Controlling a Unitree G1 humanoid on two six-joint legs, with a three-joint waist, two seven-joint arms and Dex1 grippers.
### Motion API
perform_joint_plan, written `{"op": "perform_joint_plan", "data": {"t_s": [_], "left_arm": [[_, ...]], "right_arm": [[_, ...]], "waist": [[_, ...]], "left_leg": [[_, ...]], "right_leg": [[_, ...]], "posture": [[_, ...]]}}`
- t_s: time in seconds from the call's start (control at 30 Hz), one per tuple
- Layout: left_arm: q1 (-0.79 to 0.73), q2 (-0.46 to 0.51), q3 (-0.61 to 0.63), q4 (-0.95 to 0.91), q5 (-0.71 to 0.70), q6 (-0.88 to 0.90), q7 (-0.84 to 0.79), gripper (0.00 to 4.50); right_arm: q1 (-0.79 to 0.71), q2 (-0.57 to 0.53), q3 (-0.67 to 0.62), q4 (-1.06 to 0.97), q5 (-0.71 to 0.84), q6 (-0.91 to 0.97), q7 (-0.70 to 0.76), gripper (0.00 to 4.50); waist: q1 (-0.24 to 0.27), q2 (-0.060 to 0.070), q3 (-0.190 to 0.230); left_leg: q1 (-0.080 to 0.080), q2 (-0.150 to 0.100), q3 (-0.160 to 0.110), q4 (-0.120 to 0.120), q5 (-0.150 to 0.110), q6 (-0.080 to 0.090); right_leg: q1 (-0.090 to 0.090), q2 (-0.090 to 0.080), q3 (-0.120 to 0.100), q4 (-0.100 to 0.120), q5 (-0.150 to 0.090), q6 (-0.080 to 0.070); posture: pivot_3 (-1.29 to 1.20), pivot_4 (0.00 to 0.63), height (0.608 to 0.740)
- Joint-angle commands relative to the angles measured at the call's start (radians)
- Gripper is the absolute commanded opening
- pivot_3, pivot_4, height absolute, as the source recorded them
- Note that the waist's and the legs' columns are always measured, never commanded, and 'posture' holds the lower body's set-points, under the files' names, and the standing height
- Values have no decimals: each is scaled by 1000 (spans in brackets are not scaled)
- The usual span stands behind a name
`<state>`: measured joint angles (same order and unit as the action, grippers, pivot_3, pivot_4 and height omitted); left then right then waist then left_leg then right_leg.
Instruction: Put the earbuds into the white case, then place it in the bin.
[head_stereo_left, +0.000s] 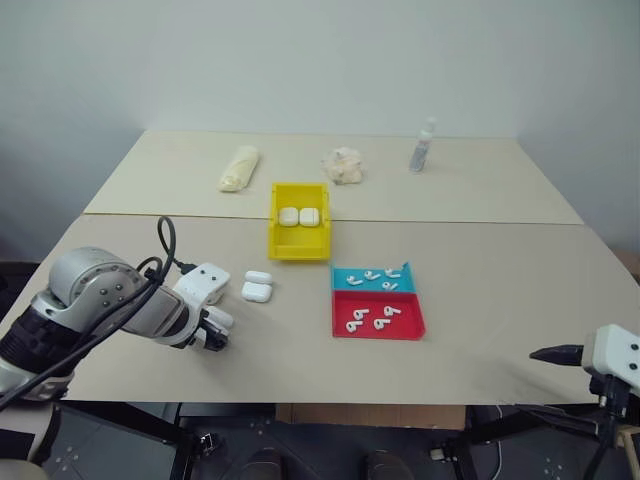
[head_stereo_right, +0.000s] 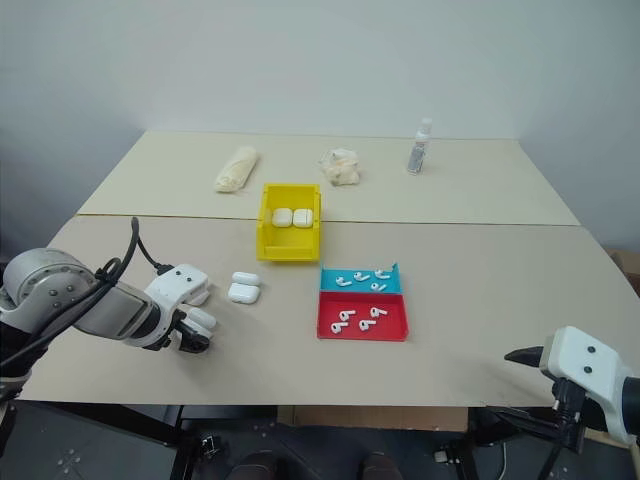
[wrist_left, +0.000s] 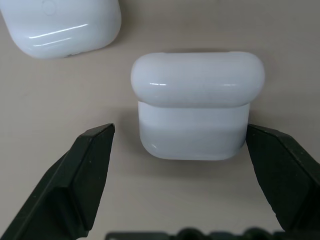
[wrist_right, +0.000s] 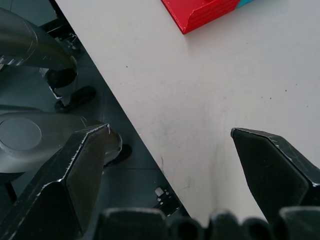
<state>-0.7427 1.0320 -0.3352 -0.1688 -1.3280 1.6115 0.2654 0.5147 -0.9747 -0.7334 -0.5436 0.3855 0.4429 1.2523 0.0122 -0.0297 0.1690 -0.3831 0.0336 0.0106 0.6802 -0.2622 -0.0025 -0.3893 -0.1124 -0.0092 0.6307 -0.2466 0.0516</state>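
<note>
Bench (head_stereo_left: 480, 330): beige surface carrying all the items below.
Left hand (wrist_left: 180, 145): fingers spread apart, one on each side of a white case (wrist_left: 195, 107) that lies on the bench; the right-side finger (wrist_left: 280, 175) is just beside the case body, the other finger stands clear of it.
Second case (wrist_left: 62, 22): lies on the bench just beyond the first; the pair sits left of the trays.
Right hand (wrist_right: 167, 150): fingers spread apart with nothing between them, over the near bench edge, well apart from the trays.
Bin (head_stereo_left: 300, 245): yellow, behind the trays, with two more cases (head_stereo_left: 299, 216) side by side inside.
Earbuds (head_stereo_left: 372, 318): loose in the red tray (head_stereo_left: 340, 325); more lie in the blue tray (head_stereo_left: 345, 277) touching it behind.
Back of bench: rolled cloth (head_stereo_left: 239, 167), crumpled wad (head_stereo_left: 343, 165), small bottle (head_stereo_left: 423, 146).
</note>
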Motion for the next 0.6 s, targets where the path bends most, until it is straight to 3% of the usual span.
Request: {"op": "perform_joint_plan", "data": {"t_s": [0.03, 0.1, 0.23, 0.4, 0.6], "left_arm": [[-16, 1, -9, -3, 3, 3, 0, 4267], [-11, 1, -8, -3, 9, 3, 6, 3913], [-16, 0, -11, -1, 18, 3, 3, 2738], [-11, -2, 3, -17, 26, 3, 6, 2738], [-27, 35, 83, -163, 44, 3, -91, 2738]], "right_arm": [[3, 7, -27, -25, -6, -17, -12, 4500], [2, 9, -23, -26, -11, -19, -15, 4500], [-9, 6, -11, -23, -8, -15, -22, 4500], [-23, 1, 5, -13, -12, -21, -28, 4500], [-62, -35, -10, -12, 4, -4, -13, 4500]], "waist": [[0, 0, 0], [0, 0, 0], [0, 0, 0], [0, 0, 0], [0, 0, 0]], "left_leg": [[0, 0, 0, 0, 0, 0], [0, 0, 0, 0, 0, 0], [0, 0, 0, 0, 0, 0], [1, 0, 0, 0, 0, 0], [-1, 0, 0, 0, 0, 0]], "right_leg": [[0, 0, 0, 0, 0, 0], [0, 0, 0, 0, 0, 0], [0, 0, 0, 0, 0, 0], [0, 0, 0, 0, 0, 0], [0, 0, 0, 0, 0, 0]], "posture": [[0, 150, 740], [0, 150, 740], [0, 150, 740], [0, 150, 740], [0, 150, 740]]}}
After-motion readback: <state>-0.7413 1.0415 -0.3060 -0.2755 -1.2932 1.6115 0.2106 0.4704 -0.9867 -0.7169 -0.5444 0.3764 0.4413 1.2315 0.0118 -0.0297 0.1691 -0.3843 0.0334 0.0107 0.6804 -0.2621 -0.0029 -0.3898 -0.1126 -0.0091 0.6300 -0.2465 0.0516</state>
